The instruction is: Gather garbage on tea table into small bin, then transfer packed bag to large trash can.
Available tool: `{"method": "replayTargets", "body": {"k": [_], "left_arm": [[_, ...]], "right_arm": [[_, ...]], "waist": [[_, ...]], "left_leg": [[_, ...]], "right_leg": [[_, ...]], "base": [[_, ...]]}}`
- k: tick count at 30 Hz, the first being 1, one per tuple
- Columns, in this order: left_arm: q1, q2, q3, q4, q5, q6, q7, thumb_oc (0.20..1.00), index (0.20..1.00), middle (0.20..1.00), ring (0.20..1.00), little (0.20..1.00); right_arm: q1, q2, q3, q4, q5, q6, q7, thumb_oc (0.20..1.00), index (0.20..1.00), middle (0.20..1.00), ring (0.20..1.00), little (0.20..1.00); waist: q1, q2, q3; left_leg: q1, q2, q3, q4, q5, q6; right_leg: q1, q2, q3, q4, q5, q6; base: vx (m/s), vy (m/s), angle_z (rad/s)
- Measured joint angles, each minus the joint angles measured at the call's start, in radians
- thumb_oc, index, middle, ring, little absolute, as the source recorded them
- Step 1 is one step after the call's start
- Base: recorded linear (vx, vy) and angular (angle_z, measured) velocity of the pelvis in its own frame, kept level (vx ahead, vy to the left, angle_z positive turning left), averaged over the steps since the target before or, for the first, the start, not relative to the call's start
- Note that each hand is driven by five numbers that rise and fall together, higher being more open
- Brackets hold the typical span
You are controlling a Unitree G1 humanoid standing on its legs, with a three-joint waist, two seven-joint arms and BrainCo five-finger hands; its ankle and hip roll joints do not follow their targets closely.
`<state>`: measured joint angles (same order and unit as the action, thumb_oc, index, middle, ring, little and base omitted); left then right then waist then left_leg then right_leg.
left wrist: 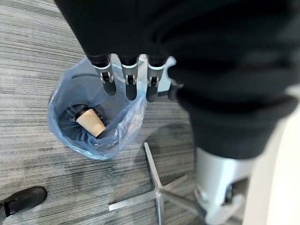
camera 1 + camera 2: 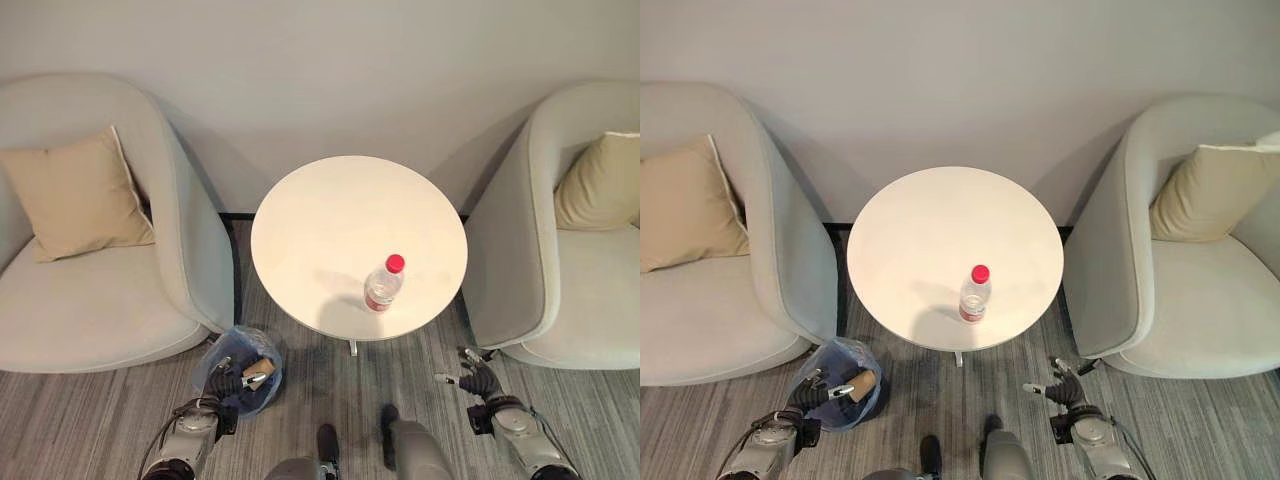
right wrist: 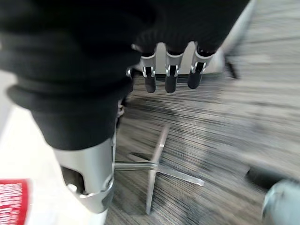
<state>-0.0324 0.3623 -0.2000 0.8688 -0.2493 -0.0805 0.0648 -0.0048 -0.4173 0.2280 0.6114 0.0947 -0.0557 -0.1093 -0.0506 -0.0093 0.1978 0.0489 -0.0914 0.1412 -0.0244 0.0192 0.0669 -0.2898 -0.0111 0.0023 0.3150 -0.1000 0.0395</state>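
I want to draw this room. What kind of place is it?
Probably a lounge or waiting corner: two soft armchairs with cushions flank a round white table, over grey carpet.

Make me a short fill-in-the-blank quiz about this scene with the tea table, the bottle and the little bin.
1. The bottle standing on the round table has a ____ cap.
2. The small bin is lined with a ____ plastic bag.
3. Inside the small bin lies a brown paper ____.
4. The left hand hangs above the small bin, and the right hand hangs above the ____.

Missing words: red; blue; cup; floor
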Motion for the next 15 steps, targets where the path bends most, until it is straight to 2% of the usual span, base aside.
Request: {"method": "replayTargets", "body": {"k": [1,2,4,5,6,10,11,13,15], "left_arm": [[0.021,0.0,0.001,-0.007,0.025,0.0,0.0,1.0,1.0,1.0,1.0,1.0],[0.043,0.0,0.004,-0.019,0.036,0.0,0.0,1.0,1.0,1.0,1.0,1.0],[0.089,-0.021,0.006,-0.034,0.064,0.0,-0.008,1.0,1.0,1.0,1.0,1.0],[0.105,-0.026,0.006,-0.035,0.075,0.0,-0.012,1.0,1.0,1.0,1.0,1.0],[0.118,-0.025,0.004,-0.031,0.083,0.003,-0.019,1.0,1.0,1.0,1.0,1.0],[0.107,-0.041,0.004,-0.032,0.114,0.004,-0.028,1.0,1.0,1.0,1.0,1.0],[0.1,-0.042,0.004,-0.032,0.114,0.004,-0.029,1.0,1.0,1.0,1.0,1.0],[0.095,-0.046,0.003,-0.031,0.114,0.003,-0.031,1.0,1.0,1.0,1.0,1.0],[0.092,-0.057,0.0,-0.031,0.115,0.003,-0.032,1.0,1.0,1.0,1.0,1.0]], "right_arm": [[0.023,-0.04,0.003,-0.086,-0.042,-0.002,0.001,1.0,1.0,1.0,1.0,1.0],[0.032,-0.09,0.004,-0.164,-0.077,-0.007,0.002,1.0,1.0,1.0,1.0,1.0],[0.016,-0.177,0.019,-0.27,-0.152,-0.002,0.015,1.0,1.0,1.0,1.0,1.0],[0.015,-0.215,0.037,-0.327,-0.181,-0.004,0.024,1.0,1.0,1.0,1.0,1.0],[0.015,-0.248,0.038,-0.392,-0.231,-0.028,0.034,1.0,1.0,1.0,1.0,1.0],[-0.033,-0.25,0.068,-0.426,-0.284,-0.037,0.059,1.0,1.0,1.0,1.0,1.0],[-0.032,-0.249,0.078,-0.425,-0.293,-0.04,0.065,1.0,1.0,1.0,1.0,1.0],[-0.036,-0.249,0.117,-0.423,-0.314,-0.043,0.081,1.0,1.0,1.0,1.0,1.0],[-0.045,-0.248,0.147,-0.418,-0.322,-0.045,0.09,1.0,1.0,1.0,1.0,1.0]], "waist": [[0.001,-0.011,-0.01],[0.002,-0.024,-0.024],[0.016,0.02,-0.033],[0.019,0.028,-0.038],[0.026,0.018,-0.038],[0.028,0.006,-0.038],[0.031,0.003,-0.036],[0.026,0.004,-0.037],[0.023,0.019,-0.031]], "left_leg": [[0.023,-0.021,0.001,0.0,-0.015,-0.017],[0.034,-0.041,0.003,0.0,-0.041,-0.016],[0.043,-0.001,0.002,-0.001,-0.048,-0.01],[0.046,0.008,0.002,-0.001,-0.05,-0.011],[0.057,0.007,0.001,0.004,-0.053,-0.016],[0.022,0.015,-0.03,0.073,-0.073,-0.037],[0.02,0.02,-0.031,0.069,-0.075,-0.043],[0.008,0.059,-0.035,0.028,-0.067,-0.055],[0.005,0.102,-0.043,-0.004,-0.062,-0.063]], "right_leg": [[0.019,0.004,0.001,-0.023,0.062,-0.012],[0.042,0.002,0.01,-0.072,0.127,-0.043],[0.098,0.029,-0.016,-0.15,0.131,-0.046],[0.102,0.03,-0.03,-0.152,0.121,-0.034],[0.113,0.03,-0.034,-0.173,0.138,-0.054],[0.206,0.038,-0.02,-0.324,0.214,-0.102],[0.215,0.038,-0.015,-0.344,0.225,-0.102],[0.224,0.04,-0.022,-0.383,0.227,-0.101],[0.233,0.053,-0.031,-0.404,0.227,-0.092]], "base": [[0.08,-0.129,0.86],[0.09,-0.168,0.65],[0.06,-0.16,0.2],[0.03,-0.093,-0.03],[0.02,-0.09,-0.04],[0.01,-0.063,-0.02],[0.02,-0.082,0.02],[0.02,-0.059,-0.03],[0.04,-0.032,-0.07]]}}
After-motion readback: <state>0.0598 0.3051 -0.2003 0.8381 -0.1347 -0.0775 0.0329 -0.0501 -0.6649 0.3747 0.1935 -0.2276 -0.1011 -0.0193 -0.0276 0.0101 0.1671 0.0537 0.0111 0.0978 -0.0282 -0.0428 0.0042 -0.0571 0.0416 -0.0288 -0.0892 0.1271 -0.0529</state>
